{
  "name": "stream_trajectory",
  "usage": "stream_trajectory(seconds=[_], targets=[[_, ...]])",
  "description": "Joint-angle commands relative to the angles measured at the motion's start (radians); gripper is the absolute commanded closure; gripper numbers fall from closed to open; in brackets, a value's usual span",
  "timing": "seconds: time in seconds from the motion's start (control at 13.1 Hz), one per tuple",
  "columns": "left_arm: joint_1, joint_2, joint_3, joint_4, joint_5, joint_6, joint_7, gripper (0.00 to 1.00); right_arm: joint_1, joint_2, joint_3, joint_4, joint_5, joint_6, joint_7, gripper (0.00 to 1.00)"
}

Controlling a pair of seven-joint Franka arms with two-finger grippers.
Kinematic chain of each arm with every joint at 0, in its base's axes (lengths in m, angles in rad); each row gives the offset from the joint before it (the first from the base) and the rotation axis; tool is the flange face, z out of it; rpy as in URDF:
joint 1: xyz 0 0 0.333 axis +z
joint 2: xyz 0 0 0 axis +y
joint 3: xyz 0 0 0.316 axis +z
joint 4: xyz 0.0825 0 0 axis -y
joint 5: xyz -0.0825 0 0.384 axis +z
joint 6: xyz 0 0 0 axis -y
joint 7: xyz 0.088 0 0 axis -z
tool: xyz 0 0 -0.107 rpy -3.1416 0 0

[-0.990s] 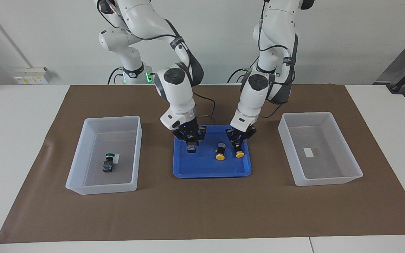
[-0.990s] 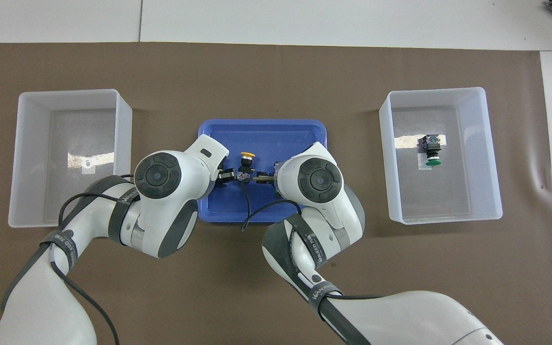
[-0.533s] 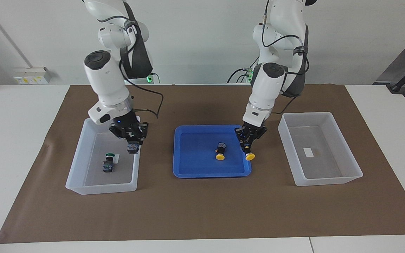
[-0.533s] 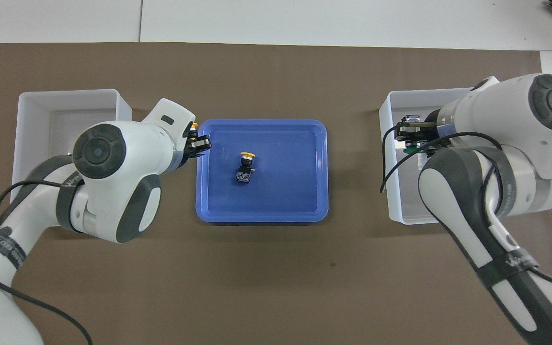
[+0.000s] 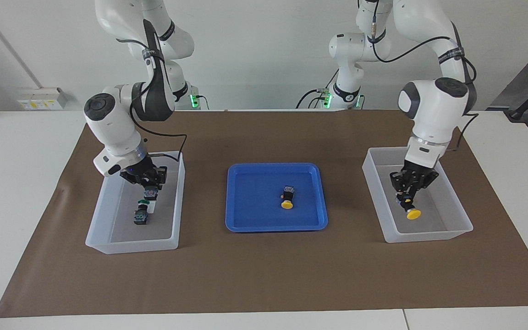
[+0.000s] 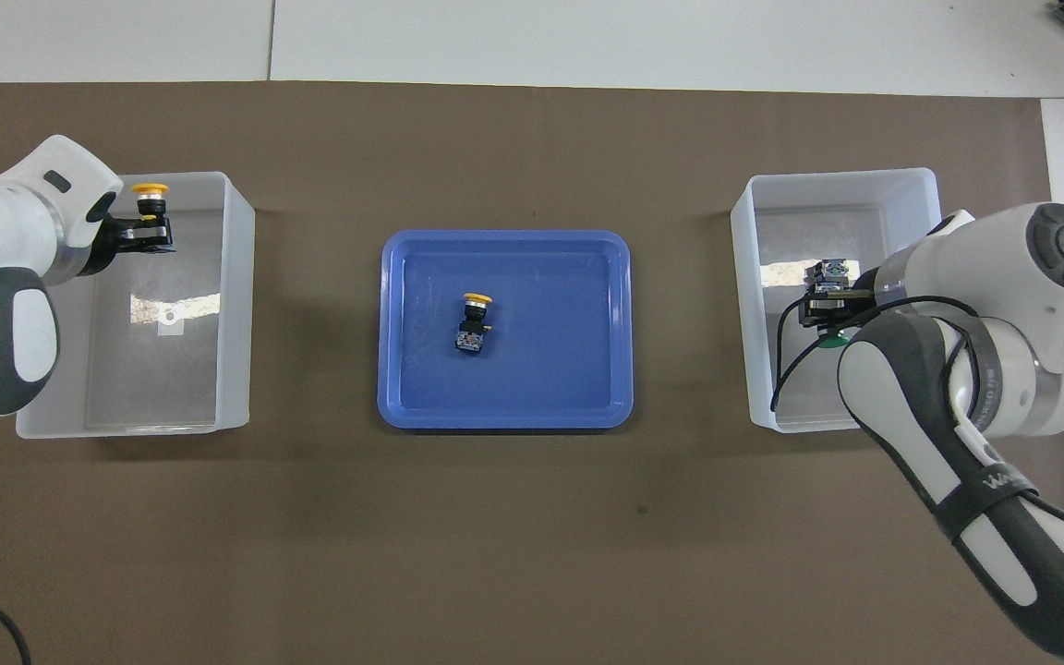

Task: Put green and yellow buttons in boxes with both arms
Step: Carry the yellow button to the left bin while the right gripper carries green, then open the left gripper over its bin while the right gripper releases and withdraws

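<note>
Two grippers stand clenched on buttons over their boxes: left gripper (image 5: 409,200) grasps a yellow button (image 5: 412,213) sideways inside the empty bin (image 5: 429,236); right gripper (image 5: 148,182) holds a green button (image 5: 149,194) directly above the resting green one (image 5: 140,215).

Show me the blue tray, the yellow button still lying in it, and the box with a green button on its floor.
blue tray (image 5: 250,215): facing view, a bare patch of its floor.
yellow button (image 5: 286,205): facing view, its cap.
box (image 5: 131,245): facing view, its wall farthest from the robots.
</note>
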Motion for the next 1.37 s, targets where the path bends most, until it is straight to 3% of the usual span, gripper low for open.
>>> stream_trajectory(seconds=[0.0,0.08,0.15,0.38,0.46,0.53,0.69,0.91,1.14,1.29], targets=[[0.059,-0.002,-0.015,-0.033,0.016,0.031,0.116,1.0,-0.03,-0.028,0.018,-0.056,0.007,0.046,-0.033,0.45],[0.077,-0.002,-0.014,-0.059,0.016,0.04,0.166,1.0,-0.03,-0.027,0.018,-0.053,0.005,0.046,-0.025,0.11],[0.091,0.006,-0.014,-0.083,0.016,0.057,0.212,1.0,-0.03,-0.024,0.018,-0.047,0.005,0.046,-0.021,0.0],[0.107,0.084,-0.015,-0.107,0.017,0.141,0.258,1.0,-0.017,-0.028,0.016,0.04,-0.014,0.026,0.033,0.0],[0.105,0.113,-0.015,-0.096,0.017,0.169,0.261,0.8,-0.02,-0.037,0.013,0.068,-0.021,0.015,0.036,0.0],[0.105,0.133,-0.015,-0.079,0.019,0.203,0.264,0.03,-0.03,-0.042,0.013,0.105,-0.068,-0.011,0.034,0.0],[0.099,0.133,-0.015,-0.053,0.017,0.2,0.263,0.0,-0.041,-0.057,0.013,0.207,-0.137,-0.137,0.036,0.0],[0.088,0.067,-0.023,-0.001,0.017,0.07,0.255,0.0,-0.049,-0.076,0.012,0.401,-0.14,-0.41,0.036,0.0],[0.023,0.032,-0.04,0.096,0.017,-0.123,0.208,0.0,-0.079,-0.169,0.012,0.452,-0.122,-0.555,0.031,0.0],[-0.079,0.03,-0.04,0.081,0.017,-0.11,0.094,0.0,-0.083,-0.217,0.003,0.453,-0.114,-0.588,0.03,0.0]])
